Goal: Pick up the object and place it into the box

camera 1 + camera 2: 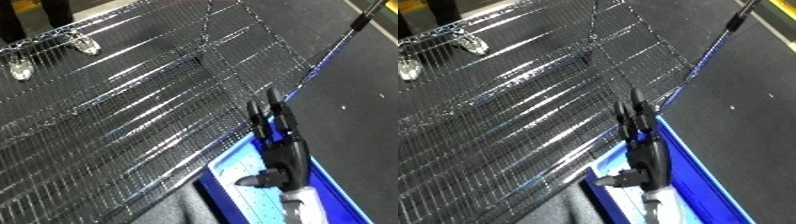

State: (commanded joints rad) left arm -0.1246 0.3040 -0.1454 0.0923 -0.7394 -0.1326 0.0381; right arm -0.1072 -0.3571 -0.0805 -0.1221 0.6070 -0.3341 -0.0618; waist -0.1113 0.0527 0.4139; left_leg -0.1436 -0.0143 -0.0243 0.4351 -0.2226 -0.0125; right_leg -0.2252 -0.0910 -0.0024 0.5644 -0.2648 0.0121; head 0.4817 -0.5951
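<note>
Left eye view: one hand (282, 145), likely the right, hangs over the blue bin (330, 186) beside the wire shelf (133, 100), fingers straight, holding nothing. No object to pick shows; a person's two sneakers sit at the far corner, well apart.

Right eye view: same hand (642, 145) over the bin's rim (696, 170). Judgement: find the object first, then reach. Other hand out of view.

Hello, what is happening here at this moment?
One black hand of the robot reaches forward with its fingers straight, above the blue bin and next to the wire mesh shelf. It holds nothing. The picture does not tell which hand it is. No object to pick up is visible near it, so the placing is either done or not started.
</note>
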